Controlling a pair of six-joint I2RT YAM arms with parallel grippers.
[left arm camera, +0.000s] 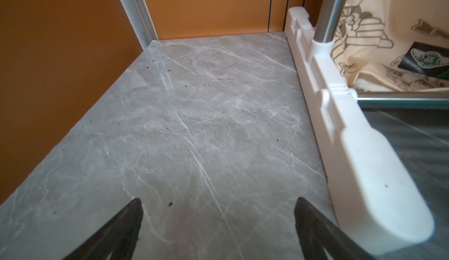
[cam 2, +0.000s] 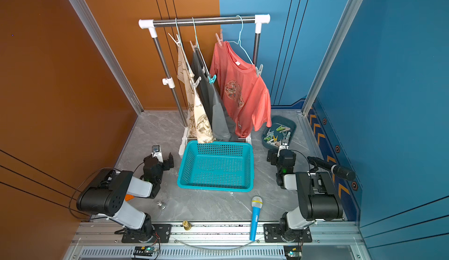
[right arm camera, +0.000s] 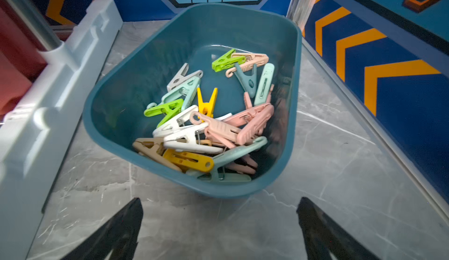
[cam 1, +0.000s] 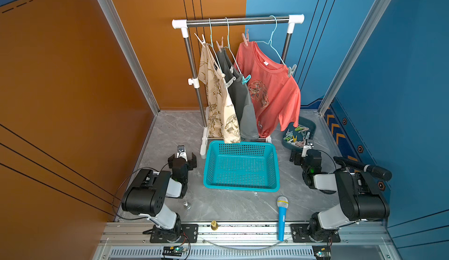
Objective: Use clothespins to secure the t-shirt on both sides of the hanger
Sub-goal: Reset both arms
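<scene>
Orange wall (cam 1: 60, 76) meets blue wall (cam 1: 401, 76) behind; grey marbled surface (cam 1: 230, 205) below, aluminium post (cam 1: 122, 40) at the corner.

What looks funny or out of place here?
The blue plastic toy microphone lies flat at the grey marble table's front edge, handle over the metal rail. It looks odd beside laundry things.

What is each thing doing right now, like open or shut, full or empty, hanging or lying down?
Left hand, open, holding nothing.
Right hand, open, holding nothing.
Red shirt, hanging, pinned at both shoulders.
Grey shirt, hanging, pinned at both shoulders.
Cream shirt, hanging, pinned at both shoulders.
Basket, empty.
Tub, holding loose clothespins.
Toy microphone, lying flat.
</scene>
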